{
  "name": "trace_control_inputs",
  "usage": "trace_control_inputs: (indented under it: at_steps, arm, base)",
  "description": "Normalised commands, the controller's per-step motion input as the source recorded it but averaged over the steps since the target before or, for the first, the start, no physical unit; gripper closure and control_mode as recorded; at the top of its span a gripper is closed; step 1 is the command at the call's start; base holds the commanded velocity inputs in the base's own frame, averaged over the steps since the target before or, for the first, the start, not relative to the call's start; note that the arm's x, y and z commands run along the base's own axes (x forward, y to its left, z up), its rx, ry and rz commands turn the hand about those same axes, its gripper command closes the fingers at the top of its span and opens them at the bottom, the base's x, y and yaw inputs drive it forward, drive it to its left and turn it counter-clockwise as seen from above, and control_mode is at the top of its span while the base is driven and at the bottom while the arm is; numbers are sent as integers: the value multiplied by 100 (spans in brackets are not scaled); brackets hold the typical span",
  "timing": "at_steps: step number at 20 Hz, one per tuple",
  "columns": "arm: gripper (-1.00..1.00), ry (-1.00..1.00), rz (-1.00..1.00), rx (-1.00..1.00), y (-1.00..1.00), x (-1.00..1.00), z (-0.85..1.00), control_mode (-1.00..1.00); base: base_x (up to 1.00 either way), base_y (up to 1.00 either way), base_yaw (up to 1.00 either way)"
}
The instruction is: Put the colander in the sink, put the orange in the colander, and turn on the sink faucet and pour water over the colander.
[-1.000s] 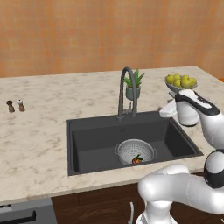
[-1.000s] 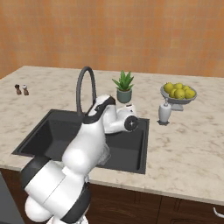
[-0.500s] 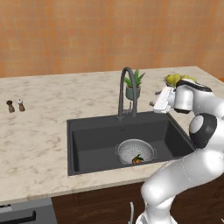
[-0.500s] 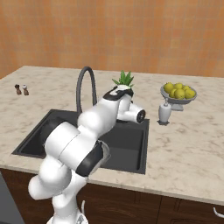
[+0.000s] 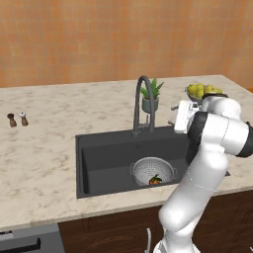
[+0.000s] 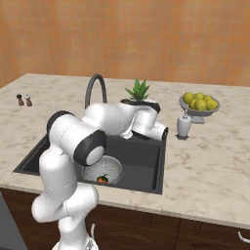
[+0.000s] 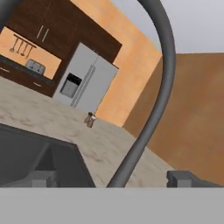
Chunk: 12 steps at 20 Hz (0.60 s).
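The silver perforated colander (image 5: 150,169) (image 6: 101,169) sits inside the dark sink (image 5: 106,158) (image 6: 141,158), near its front. The small orange (image 5: 155,180) (image 6: 102,179) lies in the colander. The dark gooseneck sink faucet (image 5: 140,96) (image 6: 94,87) stands at the sink's back edge. My gripper (image 5: 172,115) hovers just right of the faucet's base and points toward it. In the hand view my gripper (image 7: 111,179) is open, and the faucet's neck (image 7: 162,65) rises in the gap between the fingertips (image 7: 41,178). Nothing is held.
A potted plant (image 5: 149,98) (image 6: 138,92) stands behind the faucet. A footed bowl of yellow fruit (image 5: 201,91) (image 6: 198,104) and a white soap dispenser (image 6: 183,125) sit right of the sink. Two shakers (image 5: 17,119) (image 6: 24,100) (image 7: 89,119) stand far left.
My arm has folded upward over the sink's right side, and the hand has shifted slightly left toward the faucet. The jaws stay open. Colander and orange have not moved.
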Motion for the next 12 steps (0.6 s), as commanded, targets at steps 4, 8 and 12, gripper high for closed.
trace_control_inputs:
  at_steps: [4, 8, 12]
  arm:
    - [-100, 22, 0, -8, 29, 1, -6, -100]
    - [-100, 30, 0, -4, 29, 13, 0, -100]
    - [-100, 23, 0, 0, 27, 7, -10, -100]
  base:
    - [0, 0, 0]
    - [0, 0, 0]
    - [0, 0, 0]
